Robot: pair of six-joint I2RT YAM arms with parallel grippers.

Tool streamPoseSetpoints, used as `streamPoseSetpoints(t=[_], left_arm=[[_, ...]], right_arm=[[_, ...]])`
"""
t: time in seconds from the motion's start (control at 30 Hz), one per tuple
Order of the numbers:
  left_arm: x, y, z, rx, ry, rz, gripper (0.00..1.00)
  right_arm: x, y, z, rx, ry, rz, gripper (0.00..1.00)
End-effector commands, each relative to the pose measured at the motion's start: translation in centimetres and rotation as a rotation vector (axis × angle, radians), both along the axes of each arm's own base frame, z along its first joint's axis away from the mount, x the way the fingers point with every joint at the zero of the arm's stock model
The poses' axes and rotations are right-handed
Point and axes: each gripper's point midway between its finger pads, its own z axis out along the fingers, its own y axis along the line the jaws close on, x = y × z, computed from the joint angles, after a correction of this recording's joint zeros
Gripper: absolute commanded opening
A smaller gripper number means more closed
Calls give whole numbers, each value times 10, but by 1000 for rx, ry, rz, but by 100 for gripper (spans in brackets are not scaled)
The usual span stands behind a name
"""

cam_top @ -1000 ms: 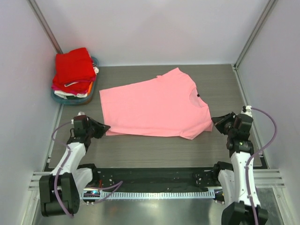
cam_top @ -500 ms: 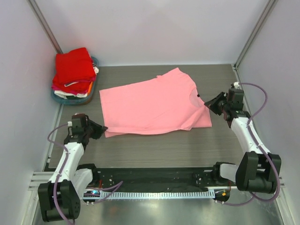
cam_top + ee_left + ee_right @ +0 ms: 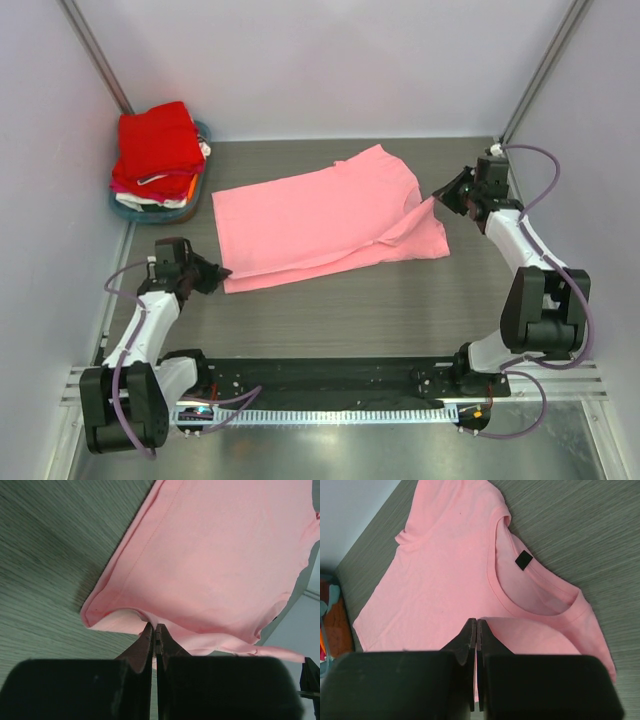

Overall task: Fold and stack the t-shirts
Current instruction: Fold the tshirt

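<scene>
Pink t-shirt [image 3: 320, 225] lay spread on the grey table [image 3: 330, 310] in the middle of the top view. Its neck pointed to the right side of the frame and its bottom hem to the left. The small black neck label [image 3: 523, 560] showed inside the collar in the right wrist view.

At the right edge of the shirt a part of the cloth was raised from the table. It made a ridge that ran up to the right gripper [image 3: 442, 197]. The jaws of this gripper were pressed together on a fold of the pink cloth, just below the collar in its own camera.

The left gripper [image 3: 208, 277] was low at the lower left corner of the shirt. Its jaws were also together, with their tips against the hem. They seemed to pinch the lower layer of cloth, though the cloth between the pads was not clearly visible.

In the upper left corner of the top view stood a stack of folded t-shirts [image 3: 155, 145], red on top, in a teal tray [image 3: 120, 212]. It was apart from the pink shirt.
</scene>
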Motion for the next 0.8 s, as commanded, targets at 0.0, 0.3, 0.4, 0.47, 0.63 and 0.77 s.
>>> streamPoseSetpoints(t=[0.0, 0.3, 0.4, 0.47, 0.63, 0.77], left_arm=[[14, 3, 18, -4, -46, 8, 0], [17, 7, 13, 13, -13, 18, 0], [17, 8, 10, 10, -1, 36, 0], [17, 9, 10, 10, 0, 49, 0], [17, 18, 9, -8, -12, 116, 0], [18, 23, 8, -17, -29, 146, 0]], right_arm=[[27, 0, 29, -31, -93, 11, 1], [52, 13, 29, -57, -82, 36, 1], [60, 13, 30, -63, -82, 35, 1], [63, 15, 29, -68, -75, 40, 1], [71, 15, 31, -76, -70, 39, 1], [76, 16, 29, -80, -63, 45, 1]])
